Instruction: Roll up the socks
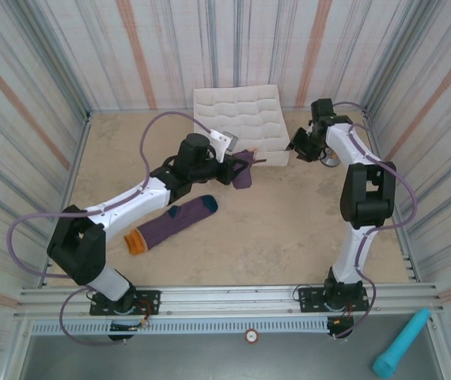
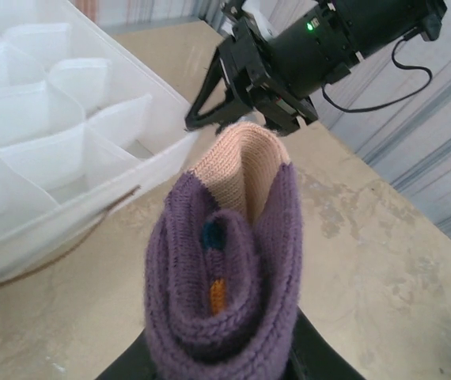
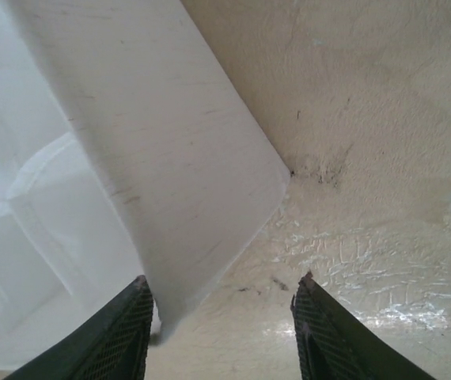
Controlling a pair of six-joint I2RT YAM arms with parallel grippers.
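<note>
- The flat sock [image 1: 174, 224] lies unrolled on the table [image 1: 289, 229], near the left arm and well apart from both grippers.
- The left gripper [image 1: 238, 167] pinches the rolled sock [image 2: 221, 293] by its lower end, tan toe up, and holds it off the table just beside the box [image 1: 237, 111].
- The right gripper [image 3: 221, 331] hangs at the box's near corner with its jaws spread, holding nothing.
- Judged step: one roll is done and ready to be put away; the other sock is not yet rolled.
- Next move probably calls for carrying the roll over an empty compartment and letting go without it unwinding, with the right gripper perhaps steadying the box.
</note>
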